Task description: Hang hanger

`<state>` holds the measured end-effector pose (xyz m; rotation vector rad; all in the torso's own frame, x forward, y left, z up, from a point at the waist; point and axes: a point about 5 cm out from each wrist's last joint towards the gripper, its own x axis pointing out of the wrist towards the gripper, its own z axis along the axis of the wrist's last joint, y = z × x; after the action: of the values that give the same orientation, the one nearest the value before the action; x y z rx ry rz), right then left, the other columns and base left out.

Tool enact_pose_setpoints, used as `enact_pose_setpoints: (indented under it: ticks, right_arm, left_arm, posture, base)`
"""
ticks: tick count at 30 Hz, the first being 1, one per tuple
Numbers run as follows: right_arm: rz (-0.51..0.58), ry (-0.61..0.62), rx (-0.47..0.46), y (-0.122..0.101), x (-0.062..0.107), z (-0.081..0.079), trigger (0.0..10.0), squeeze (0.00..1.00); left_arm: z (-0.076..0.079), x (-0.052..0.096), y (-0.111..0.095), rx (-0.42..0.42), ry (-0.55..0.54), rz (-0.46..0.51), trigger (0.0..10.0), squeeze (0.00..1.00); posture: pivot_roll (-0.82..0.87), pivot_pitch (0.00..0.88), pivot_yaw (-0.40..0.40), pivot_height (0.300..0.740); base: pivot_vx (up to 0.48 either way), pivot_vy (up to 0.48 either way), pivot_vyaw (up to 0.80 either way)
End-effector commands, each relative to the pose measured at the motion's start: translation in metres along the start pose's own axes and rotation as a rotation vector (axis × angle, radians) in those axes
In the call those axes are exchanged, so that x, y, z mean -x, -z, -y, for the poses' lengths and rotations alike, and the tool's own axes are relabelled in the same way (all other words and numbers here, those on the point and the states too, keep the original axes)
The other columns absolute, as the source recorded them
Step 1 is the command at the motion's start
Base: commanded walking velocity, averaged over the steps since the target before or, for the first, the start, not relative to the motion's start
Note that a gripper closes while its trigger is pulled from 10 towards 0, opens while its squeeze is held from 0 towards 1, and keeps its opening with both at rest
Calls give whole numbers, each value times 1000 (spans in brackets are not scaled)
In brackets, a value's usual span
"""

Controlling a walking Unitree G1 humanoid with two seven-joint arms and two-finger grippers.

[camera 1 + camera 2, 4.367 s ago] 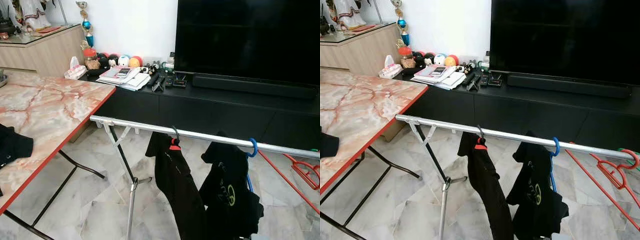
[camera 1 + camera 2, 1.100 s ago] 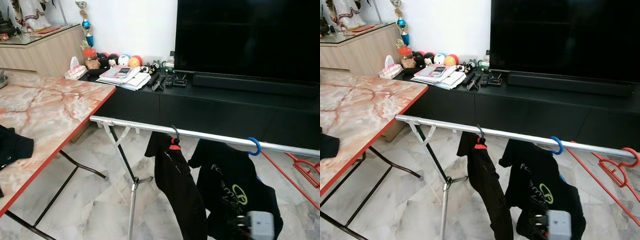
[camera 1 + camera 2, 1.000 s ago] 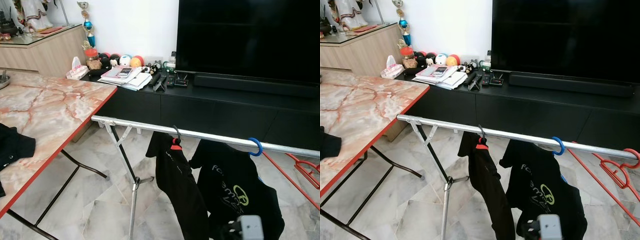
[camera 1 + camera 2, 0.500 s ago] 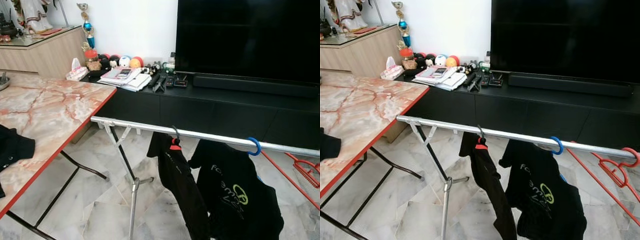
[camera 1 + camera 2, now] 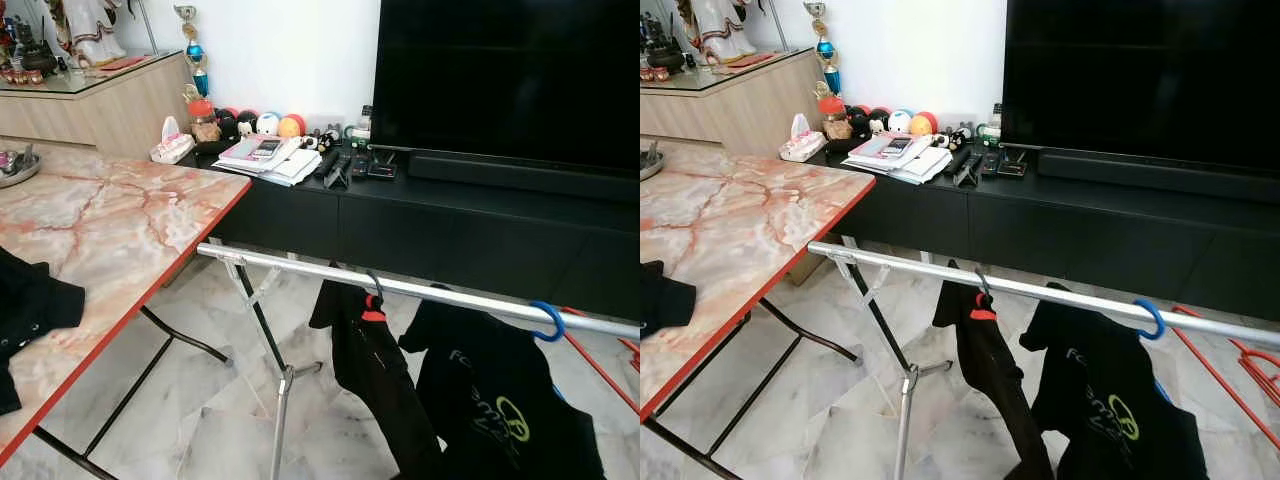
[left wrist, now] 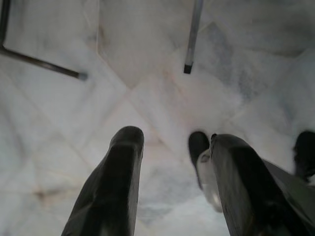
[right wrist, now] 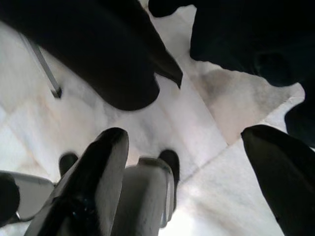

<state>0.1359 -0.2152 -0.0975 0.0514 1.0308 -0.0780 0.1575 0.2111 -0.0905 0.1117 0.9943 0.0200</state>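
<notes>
Hanging low over the floor [image 6: 162,103], left pincer [image 6: 172,147] and right pincer [image 7: 184,147] gape, both released. Beyond, the blue hanger [image 5: 1150,318] hooks the rail [image 5: 940,270] with a black shirt [image 5: 1110,400], beside another garment [image 5: 990,360]. Farther: desk [image 5: 110,220], TV [image 5: 1140,70].

Bright, even daylight; wrist views soft, perhaps motion-blurred

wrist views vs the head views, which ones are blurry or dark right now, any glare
Left eye view: evenly lit and sharp, the rail and blue hanger hook crisp, the TV flat black without glare. Left wrist view: soft, the left gripper fingers and the marble floor blurred. Right wrist view: the right gripper out of focus, dark garments above, bright floor between.
</notes>
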Motion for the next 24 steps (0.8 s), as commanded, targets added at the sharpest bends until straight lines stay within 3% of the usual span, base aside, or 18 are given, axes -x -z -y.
enact_pose_setpoints:
  ticks: [1, 8, 15, 20, 24]
  right_arm:
    - [-27, 18, -7, 8, 3, 7, 10000, 0]
    - [-34, 3, -3, 10, 0, -8, 10000, 0]
    - [-29, -22, 26, 7, -2, -18, 10000, 0]
    - [-1, -2, 23, 0, 0, 0, 10000, 0]
    - [27, -6, 28, -4, 1, 5, 10000, 0]
  left_arm:
    - [3, -1, -4, -8, 13, 5, 10000, 0]
    - [3, -1, -5, -13, 14, 6, 10000, 0]
    - [5, -1, -5, -12, 21, 11, 10000, 0]
    - [7, -1, -3, -14, 27, 6, 10000, 0]
    - [7, -1, -2, -19, 29, 2, 10000, 0]
  posture:
    - [-34, 0, 37, 740]
    - [-36, 0, 38, 740]
    - [-36, 0, 34, 740]
    - [-36, 0, 30, 740]
    - [-40, 0, 26, 740]
  base:
    - [255, 0, 0]
    - [283, 0, 0]
    - [0, 0, 0]
    - [0, 0, 0]
    - [0, 0, 0]
